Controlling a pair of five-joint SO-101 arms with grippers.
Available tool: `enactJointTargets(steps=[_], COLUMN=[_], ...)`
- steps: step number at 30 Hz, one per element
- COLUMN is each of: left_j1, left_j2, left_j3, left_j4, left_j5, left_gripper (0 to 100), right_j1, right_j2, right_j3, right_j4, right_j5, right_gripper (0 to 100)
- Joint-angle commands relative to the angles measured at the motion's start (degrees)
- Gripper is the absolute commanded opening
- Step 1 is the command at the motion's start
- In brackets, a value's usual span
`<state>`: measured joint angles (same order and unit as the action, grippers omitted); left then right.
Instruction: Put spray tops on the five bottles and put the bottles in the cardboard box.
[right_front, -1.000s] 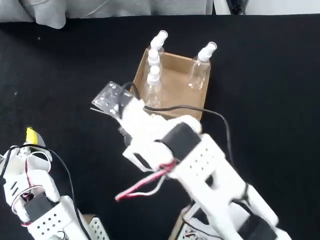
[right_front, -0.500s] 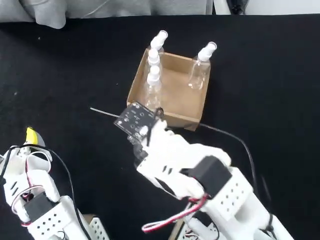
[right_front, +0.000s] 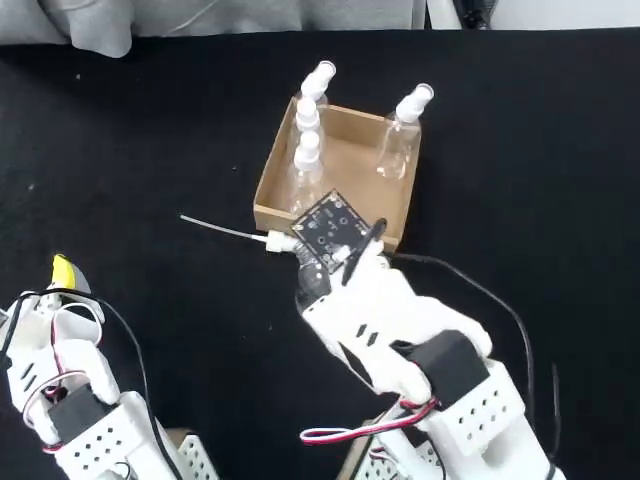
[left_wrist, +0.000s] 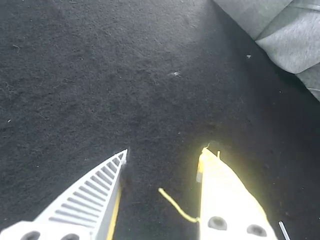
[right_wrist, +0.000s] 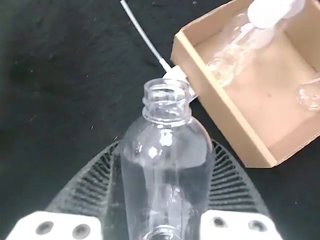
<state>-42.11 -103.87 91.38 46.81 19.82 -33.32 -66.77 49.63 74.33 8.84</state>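
Cardboard box (right_front: 352, 178) on the black tabletop (right_front: 120, 150) holds four capped bottles (right_front: 305, 168), standing. One spray top (right_front: 277, 240) lies just outside its front wall, tube trailing away from the box. My right arm (right_front: 400, 320) hangs over that spot.

Right wrist view: my right pincer (right_wrist: 166, 145) is clamped on the body of the fifth bottle (right_wrist: 165, 165). It is uncapped, and I judge this grip leaves the neck free for capping. Its long axis runs along the pincer, open mouth pointing toward the loose top.

Left wrist view: my left pincer (left_wrist: 165, 152) is partly open, holding nothing, over the tabletop.
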Motion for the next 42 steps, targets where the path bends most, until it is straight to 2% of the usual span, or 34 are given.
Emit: enactJointTargets(steps=[1,8,17,23,29,33,42], left_j1=[4.0,9.9,14.7,21.9,25.8,28.1,31.8], left_j2=[-0.6,-0.6,-0.5,-0.4,-0.2,5.8,30.9], left_j3=[-0.8,-1.0,-4.2,-10.5,-15.0,-17.8,-31.8], left_j4=[-1.0,-0.9,-0.8,5.0,6.0,5.5,5.5], left_j5=[-0.4,-5.8,-6.1,-8.1,-8.1,-8.0,-5.5], left_gripper=[21,21,21,21,21,21,21], right_j1=[2.4,2.3,2.4,2.2,2.2,2.2,2.2], right_j2=[-3.6,-7.3,-7.8,-7.8,-7.8,-7.8,-7.8], right_j3=[1.1,5.7,7.1,9.3,9.8,10.0,10.0], right_j4=[-2.8,-5.0,-5.0,-6.5,-6.9,-6.9,-6.9], right_j5=[-0.1,0.0,2.4,2.7,2.7,2.7,2.8], right_gripper=[13.4,13.5,13.6,13.8,13.8,13.8,13.8])
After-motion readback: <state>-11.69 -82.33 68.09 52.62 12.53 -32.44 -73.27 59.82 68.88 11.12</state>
